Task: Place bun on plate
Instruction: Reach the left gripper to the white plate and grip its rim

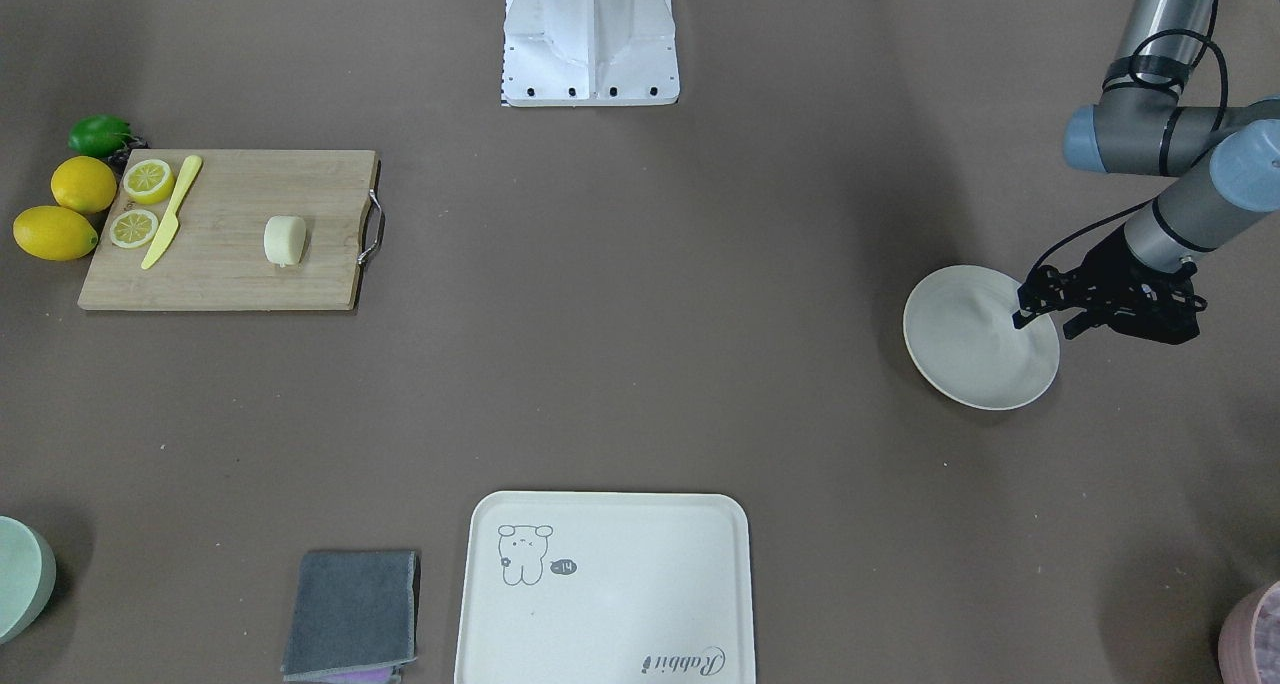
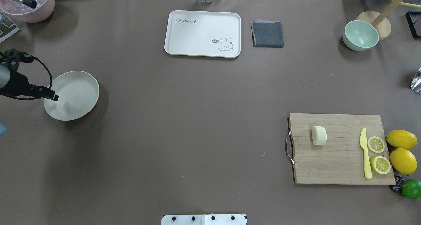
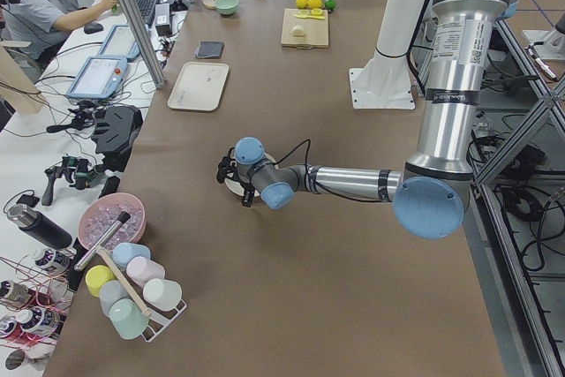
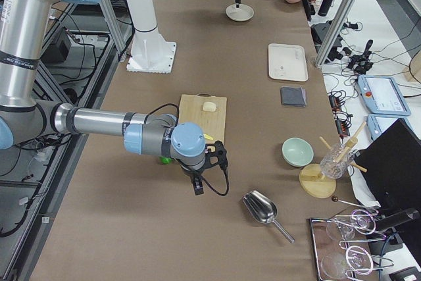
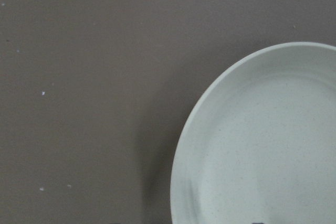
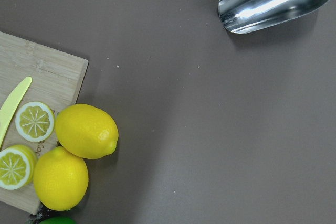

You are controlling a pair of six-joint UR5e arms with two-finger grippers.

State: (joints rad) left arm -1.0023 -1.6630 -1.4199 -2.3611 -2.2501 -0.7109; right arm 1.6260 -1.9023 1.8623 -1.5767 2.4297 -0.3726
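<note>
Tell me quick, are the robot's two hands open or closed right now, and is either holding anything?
Left gripper: open, fingers apart at the plate rim, holding nothing.
Right gripper: open, holding nothing.

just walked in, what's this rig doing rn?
The left gripper is at the rim of the plate with its fingers apart: one is over the dish, the other outside it. The bun sits untouched on the cutting board, far across the table. The right gripper hangs past the board's end, near the whole lemons. It is open.
</note>
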